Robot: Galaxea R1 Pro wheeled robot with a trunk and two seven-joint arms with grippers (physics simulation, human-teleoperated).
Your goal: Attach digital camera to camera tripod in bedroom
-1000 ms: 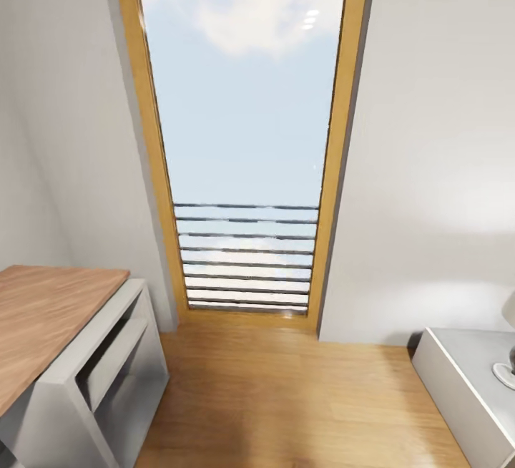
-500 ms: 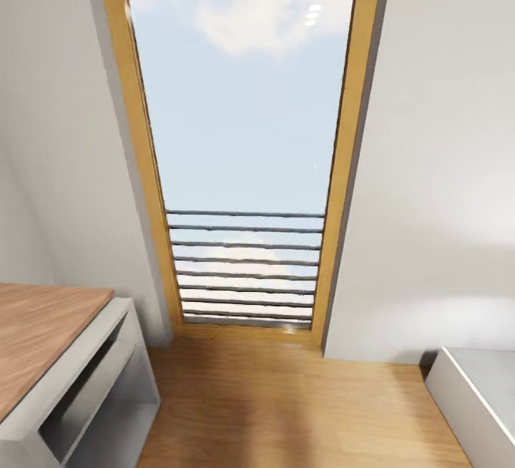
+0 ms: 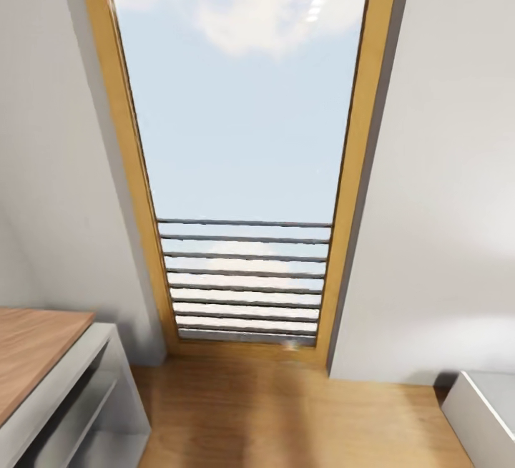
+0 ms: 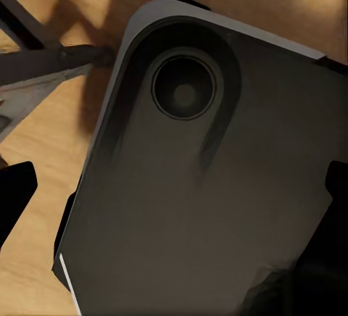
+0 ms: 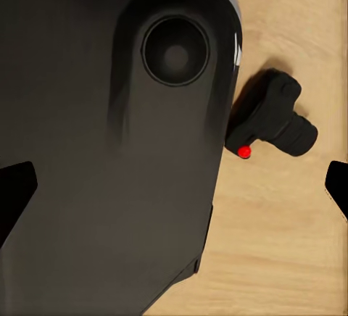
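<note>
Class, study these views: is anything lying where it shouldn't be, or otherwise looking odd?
Yes. The digital camera lies on the wood floor beside the robot's dark base, not on furniture. Nothing else stands out.

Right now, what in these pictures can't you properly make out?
- Digital camera, right wrist view: part hidden behind the robot's dark base.
- Camera tripod, left wrist view: a few struts show; the rest cut off by the edge.
- Wood-topped desk and white cabinet, head view: cut off by the edges.
- Both grippers: open or shut, cannot tell.
</note>
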